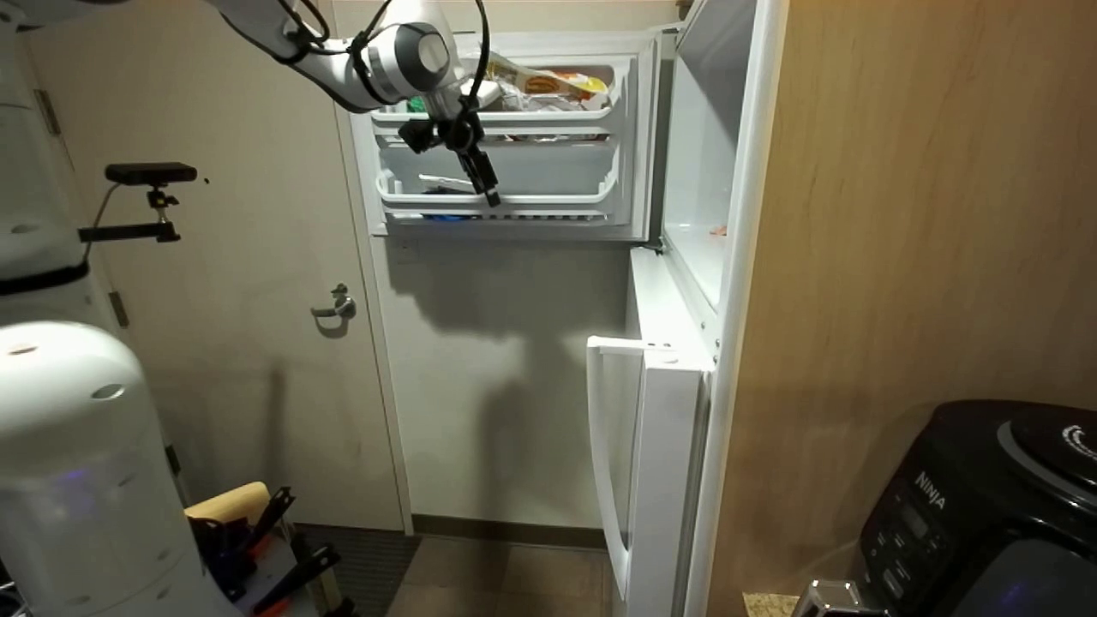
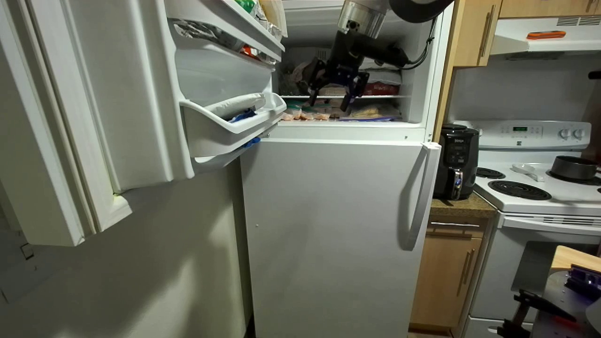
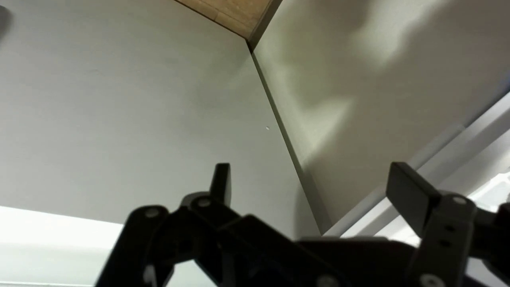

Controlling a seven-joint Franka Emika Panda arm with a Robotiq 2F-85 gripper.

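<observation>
Two white door bins [image 1: 548,200] sit on the inner side of the freezer door [image 2: 131,103], which stands swung wide in both exterior views, so getting the freezer compartment [image 2: 420,94] uncovered looks done already. With the clock centred on the claw [image 2: 329,102] in an exterior view, that door lies at 9 o'clock, a white package [image 2: 237,105] rests in the lower of the bins at 9 as well, and bagged food [image 2: 307,115] lies inside the compartment at about 8. A red package [image 2: 382,89] sits higher up in there between 2 and 3, the closed lower door [image 2: 328,225] fills 6 o'clock, and a black air fryer [image 2: 456,159] stands at 4. As things lie, the freezer door is not closed and no package is lifted; whether the handling is near its start or its end, I cannot judge from this pose.

The claw hangs out in front of the compartment, pointing downward, its fingers [image 3: 221,183] spread wide. From the middle of the wrist view one finger comes in at about 7 o'clock and its mate at 4, and only the lower door and the wall [image 3: 358,119] show between them, farther off. It holds nothing and seems to touch nothing; how near it is to the door bins is hard to tell
</observation>
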